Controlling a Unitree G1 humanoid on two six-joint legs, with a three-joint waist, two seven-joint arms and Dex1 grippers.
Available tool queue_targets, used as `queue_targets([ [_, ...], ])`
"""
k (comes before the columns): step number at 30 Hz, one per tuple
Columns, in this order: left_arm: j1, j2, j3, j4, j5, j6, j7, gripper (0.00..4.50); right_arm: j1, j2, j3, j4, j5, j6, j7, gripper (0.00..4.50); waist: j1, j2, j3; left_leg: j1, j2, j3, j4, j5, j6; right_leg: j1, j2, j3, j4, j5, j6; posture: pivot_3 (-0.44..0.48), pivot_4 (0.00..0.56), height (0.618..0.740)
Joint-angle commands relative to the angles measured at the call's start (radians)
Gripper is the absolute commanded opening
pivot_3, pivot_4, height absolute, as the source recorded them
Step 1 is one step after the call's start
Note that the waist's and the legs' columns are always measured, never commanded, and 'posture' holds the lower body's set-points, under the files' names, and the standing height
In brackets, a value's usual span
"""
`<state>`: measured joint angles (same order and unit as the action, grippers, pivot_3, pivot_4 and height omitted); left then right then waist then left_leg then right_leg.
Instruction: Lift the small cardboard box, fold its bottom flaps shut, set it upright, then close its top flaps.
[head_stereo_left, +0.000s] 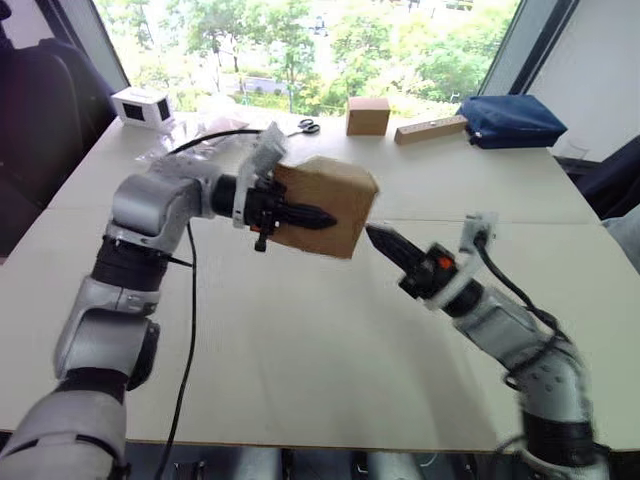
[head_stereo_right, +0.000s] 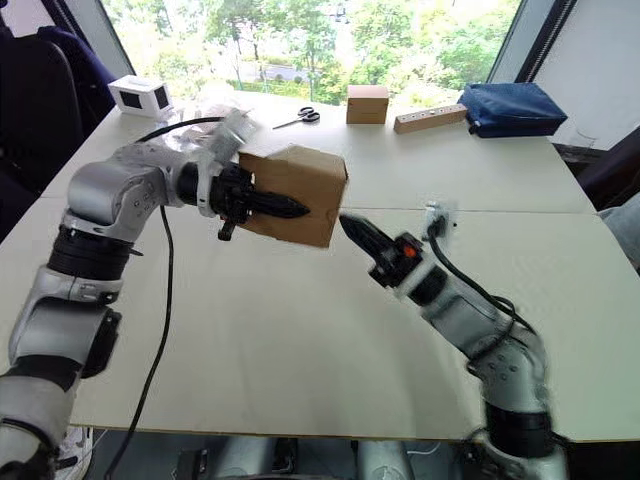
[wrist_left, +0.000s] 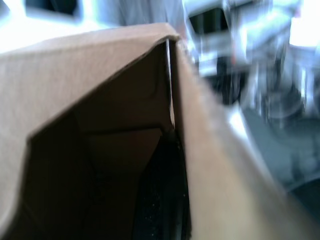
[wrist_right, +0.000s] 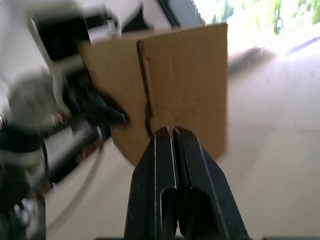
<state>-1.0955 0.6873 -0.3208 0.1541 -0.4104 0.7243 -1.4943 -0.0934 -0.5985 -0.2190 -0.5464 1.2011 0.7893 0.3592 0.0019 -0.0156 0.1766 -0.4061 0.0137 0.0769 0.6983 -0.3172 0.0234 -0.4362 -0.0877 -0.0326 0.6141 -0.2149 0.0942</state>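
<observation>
At the upper left of the head view a white box with dark windows (head_stereo_left: 141, 107) sits on the pale surface (head_stereo_left: 300, 340); no writing on it can be read; a black cable (head_stereo_left: 188, 300) hangs down past the left arm. Just left of centre the left pincer (head_stereo_left: 318, 215) holds the small cardboard box (head_stereo_left: 335, 190) in the air above the surface, tilted; one black finger lies along the box's near face, and the left wrist view shows a cardboard wall between the fingers with the dark, seemingly empty inside of the box beside it; the box is plain brown with no print. Right of centre the right pincer (head_stereo_left: 372, 232) points its tip at the lower right corner of the box, just beside it; whether it touches cannot be told; its fingers (wrist_right: 160, 150) are pressed together with nothing between them, facing a seamed face of the box. Along the top of the frame lie scissors (head_stereo_left: 308, 126), a cube-like tan cardboard box (head_stereo_left: 367, 115), a wooden strip (head_stereo_left: 430, 129) and, at the upper right, a dark blue bag (head_stereo_left: 510, 120).
</observation>
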Motion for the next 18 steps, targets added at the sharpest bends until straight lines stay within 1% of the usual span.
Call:
queue_targets([
  [1, -0.076, 0.028, -0.133, -0.008, 0.167, -0.120, -0.055, 0.00, 0.045, -0.178, -0.042, -0.105, -0.069, 0.038, 0.113, 0.04, 0.003, 0.002, 0.000, 0.000, 0.000, 0.001, 0.000, 0.000, 0.000, 0.000, 0.000, 0.000, 0.000, 0.000, 0.000, 0.000, 0.150, 0.740],
  [3, -0.137, 0.024, -0.215, 0.002, 0.245, -0.137, -0.097, 0.00, 0.071, -0.302, -0.064, -0.141, -0.122, 0.062, 0.155, 0.04, 0.007, 0.002, 0.000, 0.001, -0.001, 0.001, 0.000, 0.000, 0.000, 0.000, 0.001, 0.001, 0.000, -0.002, -0.003, 0.000, 0.150, 0.740],
  [5, -0.181, 0.010, -0.268, 0.013, 0.295, -0.150, -0.118, 0.00, 0.091, -0.386, -0.067, -0.173, -0.170, 0.075, 0.182, 0.04, 0.011, 0.002, 0.001, -0.001, -0.001, 0.001, 0.001, 0.000, 0.000, -0.001, 0.002, 0.001, 0.000, -0.002, -0.004, 0.000, 0.150, 0.740],
  [8, -0.247, 0.010, -0.405, 0.021, 0.347, -0.199, -0.120, 0.00, 0.122, -0.454, -0.035, -0.237, -0.225, 0.090, 0.188, 0.04, 0.013, 0.001, 0.001, -0.002, 0.000, 0.000, 0.002, 0.000, 0.000, -0.002, 0.004, 0.001, 0.000, -0.002, -0.004, 0.000, 0.150, 0.740],
  [10, -0.283, -0.003, -0.489, 0.018, 0.366, -0.226, -0.120, 0.00, 0.143, -0.465, -0.027, -0.282, -0.250, 0.098, 0.171, 0.04, 0.013, 0.001, 0.001, -0.002, 0.000, 0.000, 0.002, 0.000, 0.000, -0.003, 0.004, 0.001, 0.000, -0.002, -0.003, 0.000, 0.150, 0.740],
  [12, -0.317, -0.014, -0.572, 0.005, 0.368, -0.209, -0.120, 0.00, 0.165, -0.463, -0.033, -0.315, -0.265, 0.108, 0.151, 0.04, 0.013, 0.001, 0.001, -0.002, 0.000, 0.000, 0.002, 0.000, 0.000, -0.003, 0.004, 0.002, 0.000, -0.002, -0.003, 0.000, 0.150, 0.740],
  [14, -0.337, -0.018, -0.630, -0.009, 0.362, -0.182, -0.120, 0.00, 0.180, -0.457, -0.035, -0.335, -0.278, 0.116, 0.134, 0.04, 0.012, 0.001, 0.001, -0.003, 0.000, 0.000, 0.002, 0.000, 0.000, -0.003, 0.004, 0.002, 0.000, -0.002, -0.003, 0.000, 0.150, 0.740],
  [16, -0.347, -0.031, -0.665, -0.017, 0.367, -0.161, -0.120, 0.00, 0.187, -0.450, -0.028, -0.354, -0.293, 0.128, 0.111, 0.04, 0.010, 0.001, 0.001, -0.003, 0.001, 0.001, 0.002, 0.000, 0.000, -0.004, 0.004, 0.003, 0.000, -0.002, -0.003, 0.000, 0.150, 0.740],
  [18, -0.352, -0.098, -0.673, 0.015, 0.382, -0.055, -0.120, 0.00, 0.190, -0.434, -0.003, -0.371, -0.317, 0.135, 0.079, 0.04, 0.013, 0.001, 0.001, -0.003, 0.001, 0.000, 0.002, 0.000, 0.000, -0.004, 0.004, 0.003, 0.000, -0.002, -0.003, 0.000, 0.150, 0.740],
])
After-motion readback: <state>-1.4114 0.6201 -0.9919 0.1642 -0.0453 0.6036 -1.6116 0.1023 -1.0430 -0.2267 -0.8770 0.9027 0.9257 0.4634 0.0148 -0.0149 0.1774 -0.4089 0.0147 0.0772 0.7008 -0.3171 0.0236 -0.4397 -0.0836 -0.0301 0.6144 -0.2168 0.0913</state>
